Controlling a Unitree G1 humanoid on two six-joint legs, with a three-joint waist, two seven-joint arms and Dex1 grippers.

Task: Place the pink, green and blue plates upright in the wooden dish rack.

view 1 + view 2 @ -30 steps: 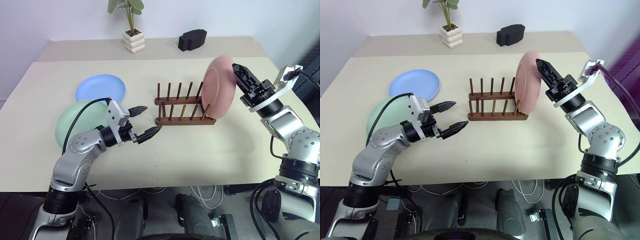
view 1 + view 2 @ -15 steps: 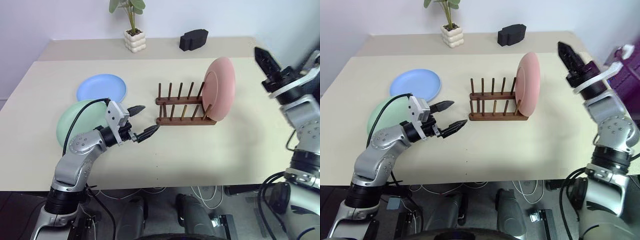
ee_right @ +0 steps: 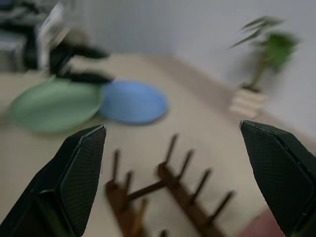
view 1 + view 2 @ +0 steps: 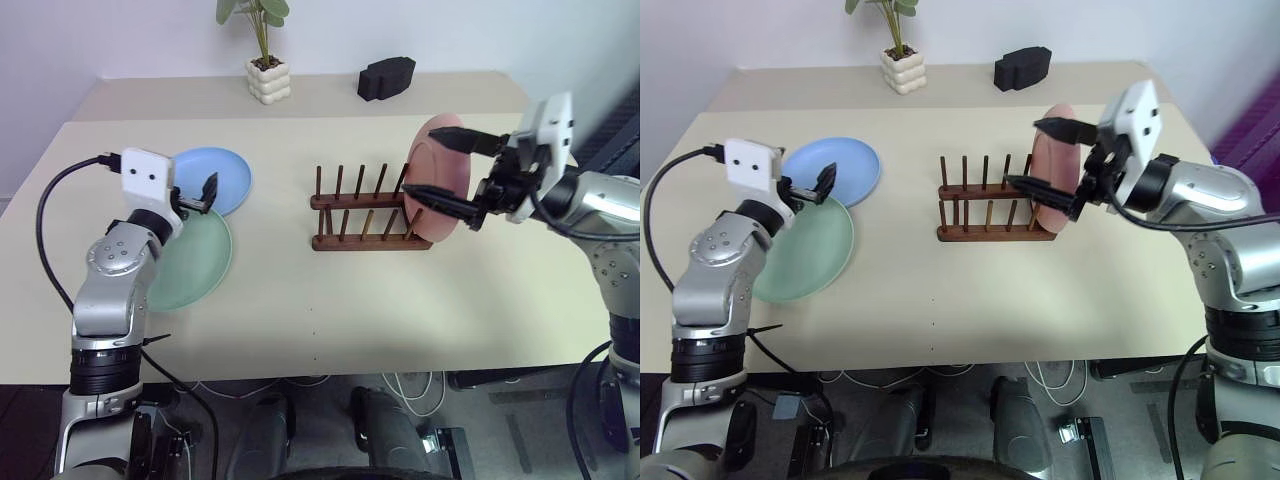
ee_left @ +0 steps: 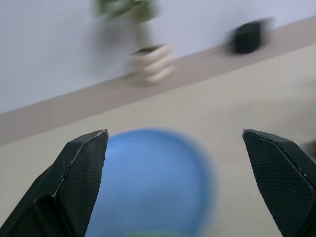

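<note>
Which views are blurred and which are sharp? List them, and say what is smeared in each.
Left eye view: sharp; pink plate and wooden dish rack crisp. Right eye view: equally sharp. Left wrist view: fingers crisp, but the blue plate, potted plant and black block are smeared. Right wrist view: everything beyond the fingers is soft, including the green plate.

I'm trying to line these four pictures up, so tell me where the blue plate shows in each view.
Left eye view: blue plate upper left of centre, beyond the green plate.
Right eye view: upper left, by the left gripper.
Left wrist view: low centre, between the fingers.
Right wrist view: left of centre, beside the green plate.
Shared landmark: the potted plant at the table's back edge.
</note>
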